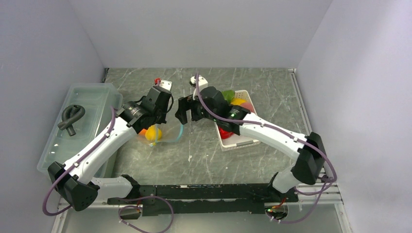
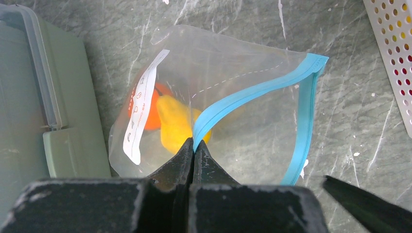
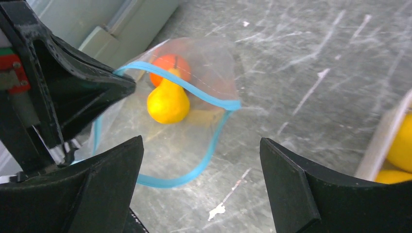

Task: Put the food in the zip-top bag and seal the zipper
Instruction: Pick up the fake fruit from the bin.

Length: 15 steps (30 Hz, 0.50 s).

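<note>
The clear zip-top bag [image 2: 233, 97] lies on the table with its mouth gaping. My left gripper [image 2: 194, 143] is shut on the upper lip of the teal zipper [image 2: 252, 92] and holds it up. A yellow fruit [image 2: 177, 124] and an orange fruit [image 2: 153, 111] sit inside the bag. My right gripper [image 3: 201, 145] hangs open and empty just in front of the bag's mouth, over its lower zipper lip [image 3: 165, 182]. From above, the two grippers [image 1: 163, 119] [image 1: 187, 115] face each other over the bag [image 1: 170, 136]. More food, red [image 1: 224, 132], yellow [image 1: 238, 101] and green [image 1: 227, 94], lies under the right arm.
That food lies in a white perforated basket [image 1: 238, 142] to the right of the bag. A translucent lidded bin [image 1: 92, 104] with a dark coiled object [image 1: 71, 118] on its lid stands at the left, close beside the bag. Walls enclose the table on three sides.
</note>
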Tool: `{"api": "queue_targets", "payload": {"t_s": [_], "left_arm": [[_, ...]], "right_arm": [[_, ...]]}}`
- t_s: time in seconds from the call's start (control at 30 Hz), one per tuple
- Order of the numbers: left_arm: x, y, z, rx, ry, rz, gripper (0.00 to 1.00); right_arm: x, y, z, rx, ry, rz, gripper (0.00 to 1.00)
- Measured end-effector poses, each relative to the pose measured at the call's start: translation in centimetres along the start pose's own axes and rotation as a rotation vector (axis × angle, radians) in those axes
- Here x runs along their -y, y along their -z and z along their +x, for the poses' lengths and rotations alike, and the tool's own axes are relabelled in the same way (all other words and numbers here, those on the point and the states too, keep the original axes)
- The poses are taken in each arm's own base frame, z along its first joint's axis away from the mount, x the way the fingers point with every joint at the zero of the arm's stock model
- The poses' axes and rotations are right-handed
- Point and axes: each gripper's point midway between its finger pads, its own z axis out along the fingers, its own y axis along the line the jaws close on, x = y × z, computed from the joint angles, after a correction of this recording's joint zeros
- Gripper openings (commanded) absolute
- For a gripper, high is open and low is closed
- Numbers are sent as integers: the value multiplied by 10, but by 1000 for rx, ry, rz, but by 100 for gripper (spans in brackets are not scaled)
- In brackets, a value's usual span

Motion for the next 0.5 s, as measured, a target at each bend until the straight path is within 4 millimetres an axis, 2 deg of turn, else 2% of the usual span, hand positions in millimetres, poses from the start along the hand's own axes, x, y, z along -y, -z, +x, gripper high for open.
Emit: {"api": "queue_targets", "payload": {"t_s": [0.2,0.5], "left_arm": [[0,0,1,-2,-1,0,0],[0,0,1,-2,-1,-1,0]], "right_arm": [[26,29,-1,22,43,125,91],[87,65,5,10,101,360,91]]}}
